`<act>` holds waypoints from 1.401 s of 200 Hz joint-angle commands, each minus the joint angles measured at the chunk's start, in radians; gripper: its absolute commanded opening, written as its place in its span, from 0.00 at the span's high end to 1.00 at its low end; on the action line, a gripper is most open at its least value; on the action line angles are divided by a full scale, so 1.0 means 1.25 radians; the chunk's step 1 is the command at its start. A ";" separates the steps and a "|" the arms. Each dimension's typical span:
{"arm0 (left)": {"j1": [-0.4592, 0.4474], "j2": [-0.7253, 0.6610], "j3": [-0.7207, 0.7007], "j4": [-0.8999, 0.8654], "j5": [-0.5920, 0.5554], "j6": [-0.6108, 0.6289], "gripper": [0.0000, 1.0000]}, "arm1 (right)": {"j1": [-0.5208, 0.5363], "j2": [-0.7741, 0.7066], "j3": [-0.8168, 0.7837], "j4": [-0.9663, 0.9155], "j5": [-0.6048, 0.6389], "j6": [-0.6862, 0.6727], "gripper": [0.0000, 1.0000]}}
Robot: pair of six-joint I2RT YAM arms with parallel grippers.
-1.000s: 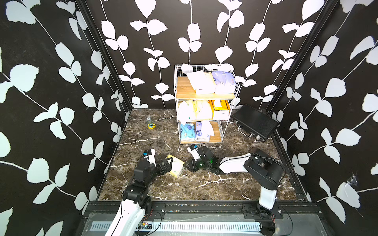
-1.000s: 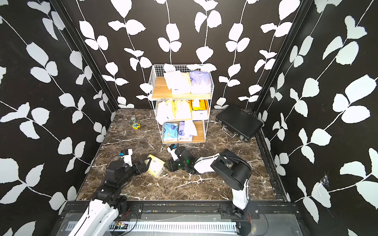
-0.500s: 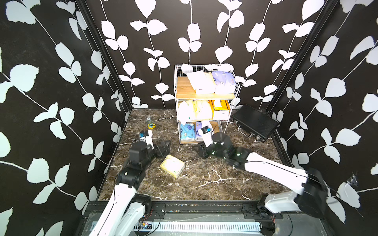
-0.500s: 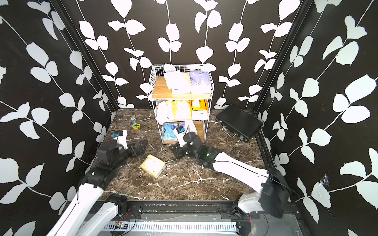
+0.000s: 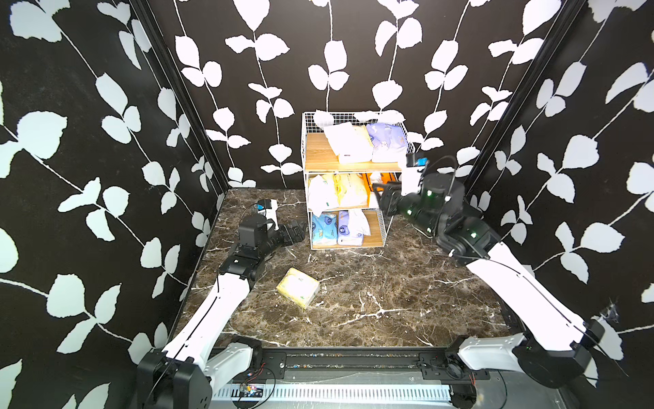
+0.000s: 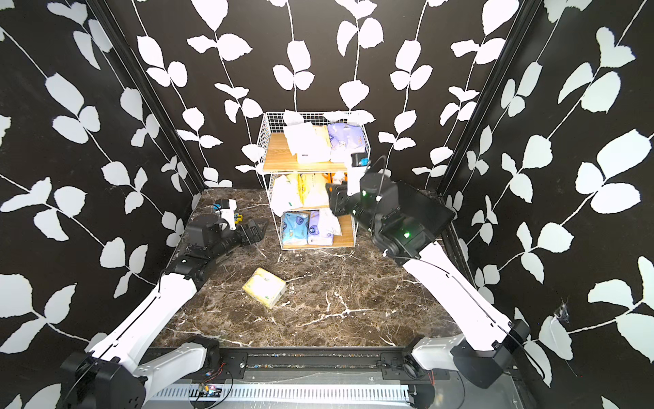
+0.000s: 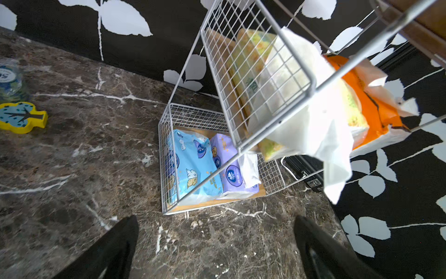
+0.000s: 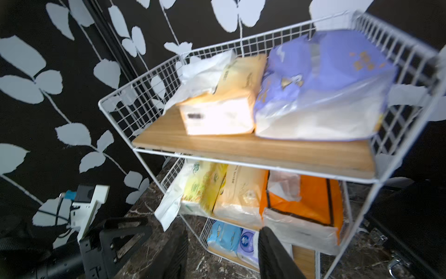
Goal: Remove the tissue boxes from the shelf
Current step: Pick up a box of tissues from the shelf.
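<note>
Dark marble floor [image 5: 354, 304], enclosed by black leaf-print walls, holds a white wire shelf [image 5: 318, 157] at the back with tissue boxes [image 5: 348, 143] on all three tiers, and one yellow pack [image 5: 298, 291] lying loose in front. Left gripper [image 5: 299, 229] hovers low beside the bottom tier, jaws spread wide and empty. Right gripper [image 5: 384, 198] faces the middle tier near the orange box [image 8: 306, 200], jaws parted, holding nothing.

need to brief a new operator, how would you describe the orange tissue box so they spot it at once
Find the white wire shelf against the back wall; look at its middle tier. The orange tissue box sits at its end on the robot's right, beside two pale yellow packs. Nothing else on the shelf is orange.
</note>
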 commanded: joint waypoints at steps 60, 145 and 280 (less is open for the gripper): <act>-0.005 0.067 0.010 0.103 0.060 -0.029 0.01 | -0.043 0.188 0.319 0.018 -0.095 -0.049 0.51; -0.021 0.087 0.019 0.088 0.066 -0.022 0.01 | -0.092 0.457 0.702 -0.216 -0.052 -0.066 0.50; -0.070 0.087 0.032 0.067 0.034 -0.031 0.01 | -0.092 0.417 0.555 -0.070 -0.301 0.037 0.51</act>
